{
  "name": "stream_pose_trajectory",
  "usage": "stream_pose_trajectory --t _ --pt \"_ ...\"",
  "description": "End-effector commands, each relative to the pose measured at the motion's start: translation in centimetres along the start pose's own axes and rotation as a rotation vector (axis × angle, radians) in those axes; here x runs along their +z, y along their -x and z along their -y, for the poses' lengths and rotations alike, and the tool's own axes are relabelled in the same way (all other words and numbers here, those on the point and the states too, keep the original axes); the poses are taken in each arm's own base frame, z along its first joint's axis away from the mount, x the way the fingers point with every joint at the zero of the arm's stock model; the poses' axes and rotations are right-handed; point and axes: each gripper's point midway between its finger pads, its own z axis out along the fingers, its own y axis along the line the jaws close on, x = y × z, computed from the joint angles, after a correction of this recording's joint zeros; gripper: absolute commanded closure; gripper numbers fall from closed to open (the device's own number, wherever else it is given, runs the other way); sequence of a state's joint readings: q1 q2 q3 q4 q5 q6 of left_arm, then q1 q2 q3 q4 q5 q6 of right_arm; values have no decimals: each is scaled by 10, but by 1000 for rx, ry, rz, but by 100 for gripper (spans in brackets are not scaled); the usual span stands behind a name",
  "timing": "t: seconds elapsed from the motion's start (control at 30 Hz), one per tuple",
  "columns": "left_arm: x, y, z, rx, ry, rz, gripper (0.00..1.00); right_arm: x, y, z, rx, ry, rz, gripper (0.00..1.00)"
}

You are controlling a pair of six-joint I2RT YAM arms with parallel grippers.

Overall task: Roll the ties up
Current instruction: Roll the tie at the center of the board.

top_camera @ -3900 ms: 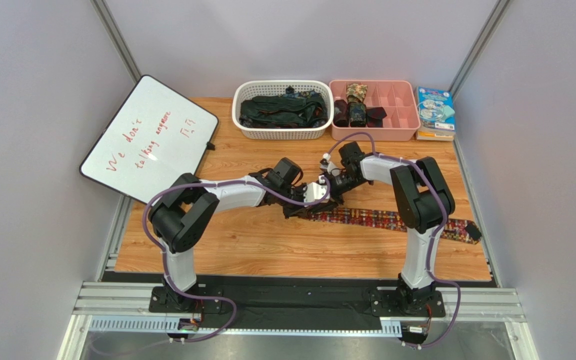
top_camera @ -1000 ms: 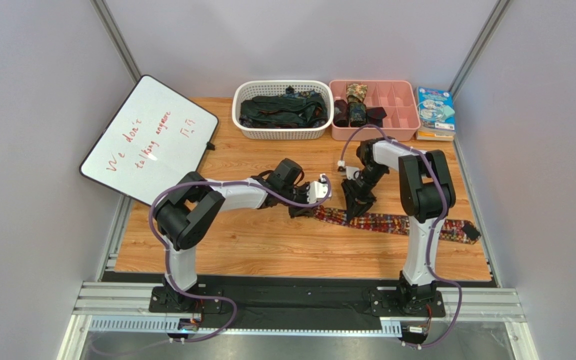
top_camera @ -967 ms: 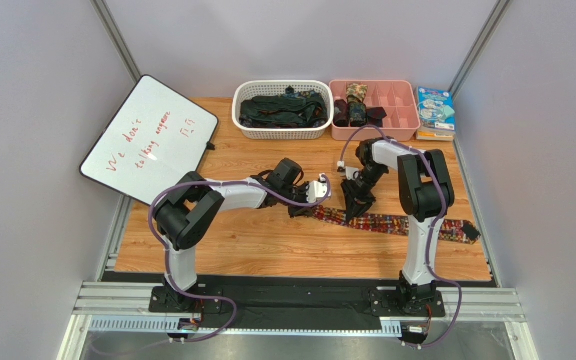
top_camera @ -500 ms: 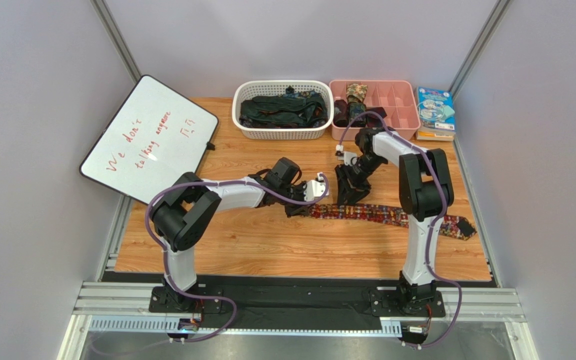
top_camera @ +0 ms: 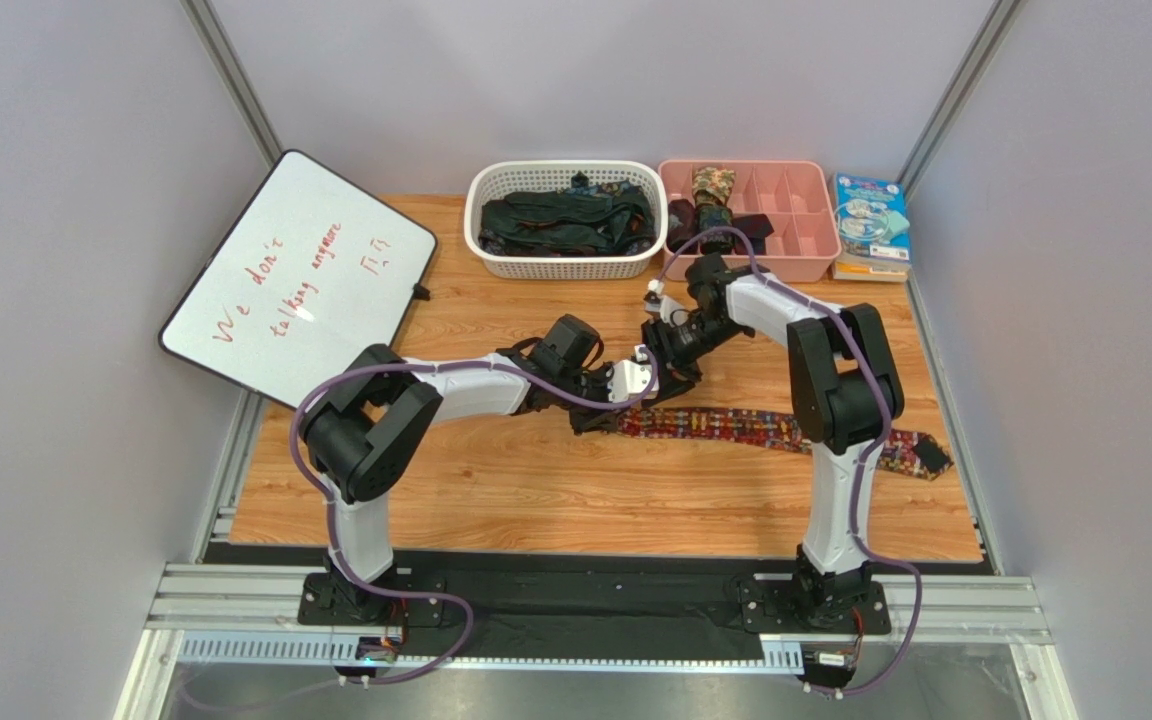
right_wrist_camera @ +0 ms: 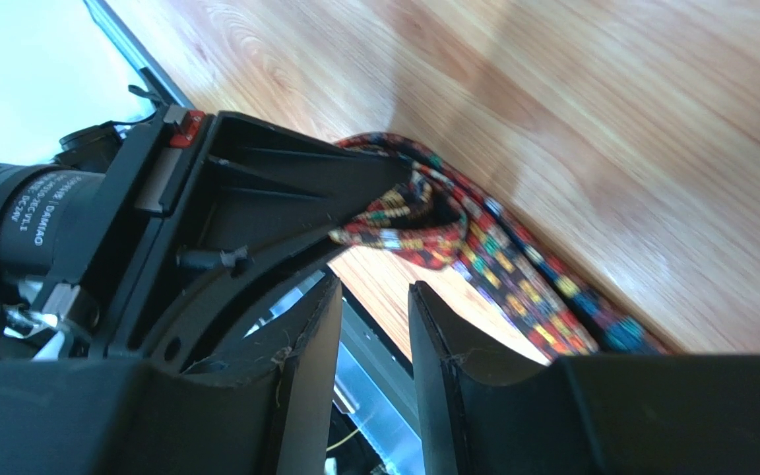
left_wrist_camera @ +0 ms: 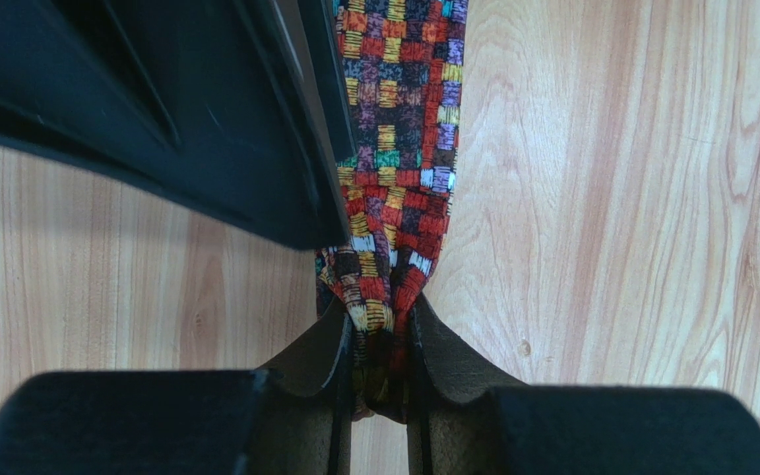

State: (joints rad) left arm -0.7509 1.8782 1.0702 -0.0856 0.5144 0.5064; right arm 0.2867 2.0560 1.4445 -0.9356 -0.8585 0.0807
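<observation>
— How is the left arm (top_camera: pixel 462 387) posed?
— It is stretched low and inward, and the left hand (left_wrist_camera: pixel 379 368) is clamped on the patterned tie (left_wrist_camera: pixel 399 148).
— And the right arm (top_camera: pixel 838 375)?
— It is folded inward with the elbow raised. The right hand (right_wrist_camera: pixel 374 297) is held just beside the left one, its fingers parted around nothing.

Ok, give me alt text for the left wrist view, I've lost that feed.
The left gripper, at the bottom, is pinched shut on a bunched bit of the patterned tie, which runs up the frame across the wooden table. A black machine part fills the upper left, overlapping the tie's left edge.
</observation>
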Motion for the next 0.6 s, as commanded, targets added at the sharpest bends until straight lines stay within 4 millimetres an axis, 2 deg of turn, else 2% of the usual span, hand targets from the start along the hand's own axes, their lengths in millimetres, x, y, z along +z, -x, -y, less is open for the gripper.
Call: stream_pose_trajectory --t 0.0,0.17,0.37,0.5,0.57 --pt "-4 -28 10 -63 -24 -100 93 16 2 0 28 41 -10 63" --pt "-2 -29 10 -71 -27 -101 93 34 0 19 44 -22 -21 57" --pt "-2 -30 10 -77 -27 -104 93 37 -5 25 27 -38 -29 53" --pt "-2 -29 9 -88 -25 -100 93 33 -12 17 15 3 -32 54" --pt "-3 -29 7 -93 -20 -98 93 29 -10 7 -7 42 -14 56"
